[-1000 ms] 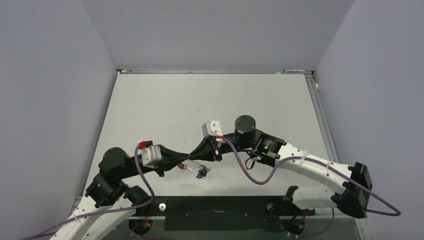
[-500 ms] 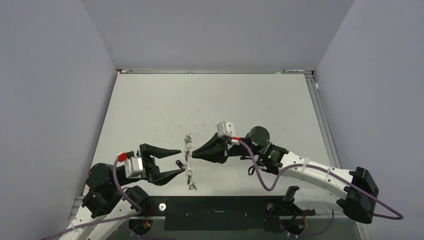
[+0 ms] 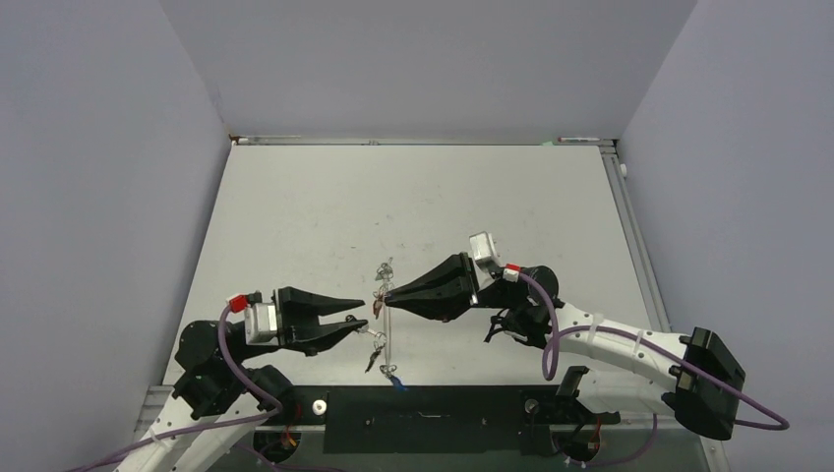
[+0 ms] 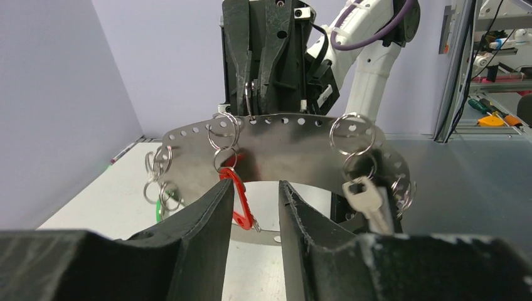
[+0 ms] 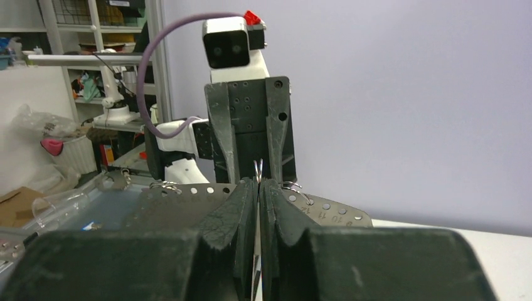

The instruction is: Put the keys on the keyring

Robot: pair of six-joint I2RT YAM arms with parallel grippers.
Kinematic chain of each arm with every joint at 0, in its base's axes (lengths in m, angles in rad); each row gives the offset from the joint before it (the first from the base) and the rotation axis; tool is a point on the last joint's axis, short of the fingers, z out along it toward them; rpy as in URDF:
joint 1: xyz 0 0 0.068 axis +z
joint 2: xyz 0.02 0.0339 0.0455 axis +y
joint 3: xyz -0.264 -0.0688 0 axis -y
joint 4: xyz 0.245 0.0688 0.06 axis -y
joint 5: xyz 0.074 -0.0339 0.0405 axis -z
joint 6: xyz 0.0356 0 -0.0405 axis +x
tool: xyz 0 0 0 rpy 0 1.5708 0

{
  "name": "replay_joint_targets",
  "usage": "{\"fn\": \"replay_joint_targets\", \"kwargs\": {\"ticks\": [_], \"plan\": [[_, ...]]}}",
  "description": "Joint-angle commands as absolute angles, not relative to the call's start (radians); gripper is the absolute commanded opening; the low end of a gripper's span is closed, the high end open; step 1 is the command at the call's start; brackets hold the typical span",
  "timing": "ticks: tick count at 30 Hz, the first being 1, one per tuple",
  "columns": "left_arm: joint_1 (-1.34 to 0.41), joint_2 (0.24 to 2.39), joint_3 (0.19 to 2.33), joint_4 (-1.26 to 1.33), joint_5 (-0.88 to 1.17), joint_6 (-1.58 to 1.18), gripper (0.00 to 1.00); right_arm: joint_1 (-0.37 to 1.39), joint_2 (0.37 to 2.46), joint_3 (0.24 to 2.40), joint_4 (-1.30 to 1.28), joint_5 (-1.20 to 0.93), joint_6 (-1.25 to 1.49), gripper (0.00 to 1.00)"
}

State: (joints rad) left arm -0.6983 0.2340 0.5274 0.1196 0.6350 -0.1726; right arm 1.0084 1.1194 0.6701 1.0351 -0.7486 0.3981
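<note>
Right tool (image 3: 384,292) moved upward, pinching one keyring (image 4: 295,135), left tool (image 3: 362,309) parted

The black left gripper (image 3: 364,308) is rising, now unclamped, while the black right gripper (image 3: 386,293) is pulling the grey perforated metal keyring (image 4: 295,138) up.

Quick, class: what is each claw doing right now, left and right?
Left claw: open, holding nothing.
Right claw: closed on the keyring.
</note>
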Motion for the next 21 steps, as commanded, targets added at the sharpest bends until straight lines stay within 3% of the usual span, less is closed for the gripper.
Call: {"fn": "replay_joint_targets", "kwargs": {"ticks": [1, 11, 21], "plan": [[-0.698, 0.273, 0.522, 0.255, 0.658, -0.214, 0.29, 1.009, 1.136, 0.677, 1.207, -0.77, 0.456, 0.05], [-0.698, 0.267, 0.49, 0.358, 0.689, -0.268, 0.27, 1.013, 1.186, 0.67, 1.247, -0.762, 0.476, 0.05], [-0.698, 0.289, 0.471, 0.394, 0.685, -0.281, 0.41, 1.02, 1.218, 0.681, 1.256, -0.781, 0.483, 0.05]]}}
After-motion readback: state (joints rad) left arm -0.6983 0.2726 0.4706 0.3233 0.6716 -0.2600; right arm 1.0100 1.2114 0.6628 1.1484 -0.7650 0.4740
